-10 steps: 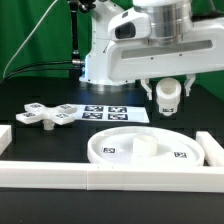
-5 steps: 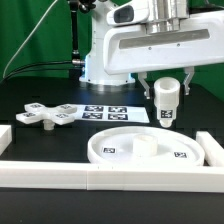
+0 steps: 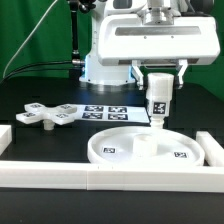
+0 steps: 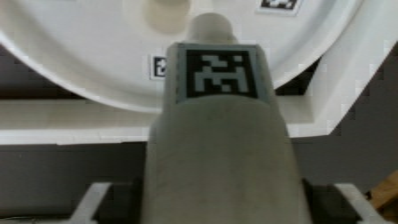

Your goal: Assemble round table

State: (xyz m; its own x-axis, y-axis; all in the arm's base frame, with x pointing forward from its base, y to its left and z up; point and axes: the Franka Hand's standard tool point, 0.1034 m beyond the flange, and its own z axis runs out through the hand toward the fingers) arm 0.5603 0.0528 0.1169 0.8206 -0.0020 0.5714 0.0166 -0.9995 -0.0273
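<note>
White plastic parts, dull black counter (image 3: 55, 140)
The round disc (image 3: 150, 160), leg (image 3: 158, 95) and cross-shaped base piece (image 3: 45, 115) all look like smooth, matt white plastic.

In the wrist view the leg (image 4: 217, 130) looms so close that it blurs, covering part of the round disc (image 4: 80, 50) behind it. Of the tool (image 4: 214, 200), only dark slivers of its fingers (image 4: 93, 200) show at the frame's edge. In the exterior view the arm (image 3: 150, 35) is cut off at the top edge, and the leg hides one end of the marker board (image 3: 105, 110) (its tags too small to read).
</note>
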